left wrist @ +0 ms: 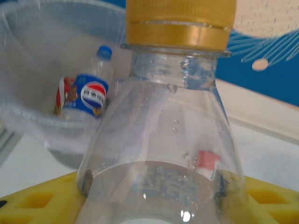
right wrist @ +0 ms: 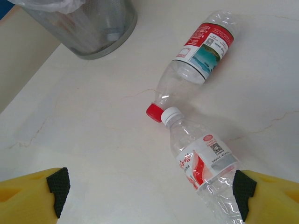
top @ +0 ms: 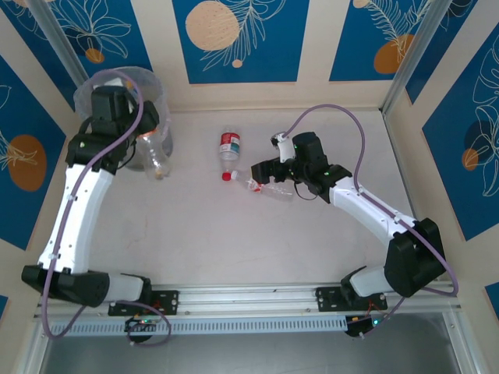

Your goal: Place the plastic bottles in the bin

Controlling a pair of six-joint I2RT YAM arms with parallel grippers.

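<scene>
One clear, smooth yellow-capped bottle (left wrist: 163,140) in left gripper (left wrist: 149,207); round mesh bin (right wrist: 100,35).

1. A robot test cell — two white arms (top: 76,204) bolted to a metal rail (top: 249,294) at the near edge.
2. A pale marble-look bench (top: 234,234), boxed in by cream walls (top: 156,47) with blue leaf-print panels (top: 273,54).

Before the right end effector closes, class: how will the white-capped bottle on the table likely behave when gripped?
The white-capped bottle looks empty, so probably light. Its lower body is crumpled, so it will likely flex when squeezed. Lying sideways on the smooth table, it may roll if nudged.
</scene>
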